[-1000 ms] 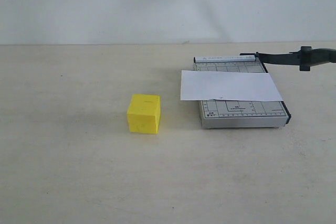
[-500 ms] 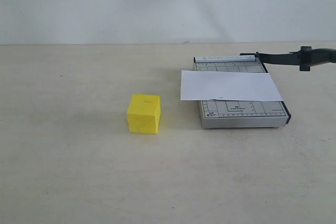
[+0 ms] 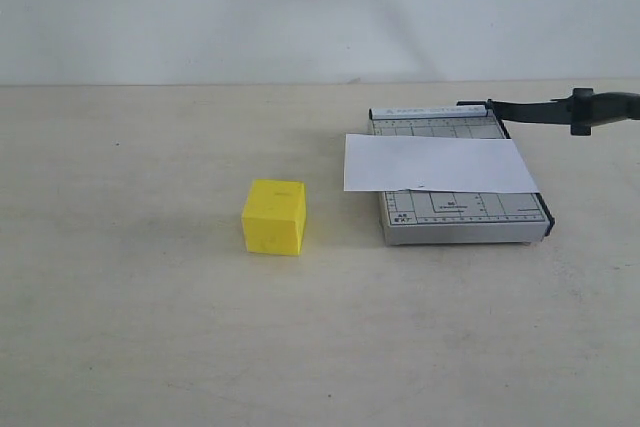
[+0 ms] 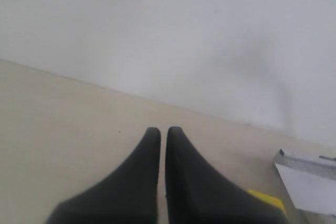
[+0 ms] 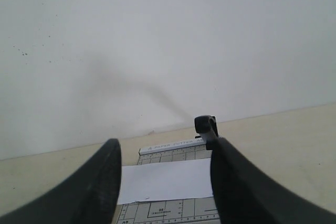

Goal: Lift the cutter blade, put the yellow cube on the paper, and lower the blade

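Yellow cube (image 3: 274, 217) sits on the desk (image 3: 150, 327), well left of the paper (image 3: 435, 163).
I see the blade (image 3: 560, 109) raised; left pincer (image 4: 163, 129) together, right pincer (image 5: 165, 145) apart, empty.

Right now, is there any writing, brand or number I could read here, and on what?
Trimmer base, top strip: one printed line, "PAPER CUTTER".
Its grid: small labels, too small to read.
Paper, yellow cube: no text seen.
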Tool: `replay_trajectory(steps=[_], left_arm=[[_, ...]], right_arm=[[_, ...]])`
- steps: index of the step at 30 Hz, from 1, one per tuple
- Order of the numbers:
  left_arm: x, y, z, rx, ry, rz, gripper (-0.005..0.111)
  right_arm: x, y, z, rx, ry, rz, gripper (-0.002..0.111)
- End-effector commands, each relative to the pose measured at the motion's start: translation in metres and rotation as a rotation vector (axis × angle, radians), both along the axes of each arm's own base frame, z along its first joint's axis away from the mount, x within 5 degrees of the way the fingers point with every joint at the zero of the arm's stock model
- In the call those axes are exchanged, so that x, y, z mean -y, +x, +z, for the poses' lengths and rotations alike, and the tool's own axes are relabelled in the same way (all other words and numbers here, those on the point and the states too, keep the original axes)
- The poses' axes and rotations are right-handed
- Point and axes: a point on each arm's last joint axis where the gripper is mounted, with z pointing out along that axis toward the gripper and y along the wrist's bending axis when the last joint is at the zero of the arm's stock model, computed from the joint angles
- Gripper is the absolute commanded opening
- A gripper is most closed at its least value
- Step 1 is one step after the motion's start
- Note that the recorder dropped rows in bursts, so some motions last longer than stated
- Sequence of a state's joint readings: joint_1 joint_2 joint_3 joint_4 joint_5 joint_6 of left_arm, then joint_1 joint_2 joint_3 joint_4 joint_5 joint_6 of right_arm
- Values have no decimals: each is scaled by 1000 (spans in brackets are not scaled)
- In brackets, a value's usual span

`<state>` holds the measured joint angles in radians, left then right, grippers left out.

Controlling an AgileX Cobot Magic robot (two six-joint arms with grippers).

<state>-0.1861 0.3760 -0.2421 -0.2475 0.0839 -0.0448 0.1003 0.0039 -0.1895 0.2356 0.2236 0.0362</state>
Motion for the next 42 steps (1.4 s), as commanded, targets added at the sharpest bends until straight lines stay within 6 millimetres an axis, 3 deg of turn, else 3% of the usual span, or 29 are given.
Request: replay_trajectory(steps=[1, 5, 11, 17, 20, 23, 33, 42], left_arm=[[27, 45, 20, -17, 145, -136, 4], [81, 90, 31, 12, 300, -334, 4], [170, 162, 1, -58, 364, -489, 4], [251, 202, -42, -94, 403, -602, 4], [281, 214, -58, -120, 420, -639, 4], [297, 224, -69, -142, 432, -653, 4], [324, 250, -103, -187, 466, -668, 4], [341, 258, -115, -201, 420, -664, 4]], right_arm=[[0, 0, 0, 11, -6, -2, 50], [0, 0, 0, 11, -6, -2, 50], [0, 0, 0, 11, -6, -2, 50], [0, 0, 0, 11, -6, -2, 50], [0, 0, 0, 11, -6, -2, 50], [0, 0, 0, 11, -6, -2, 50], [0, 0, 0, 11, -6, -2, 50], [0, 0, 0, 11, -6, -2, 50]])
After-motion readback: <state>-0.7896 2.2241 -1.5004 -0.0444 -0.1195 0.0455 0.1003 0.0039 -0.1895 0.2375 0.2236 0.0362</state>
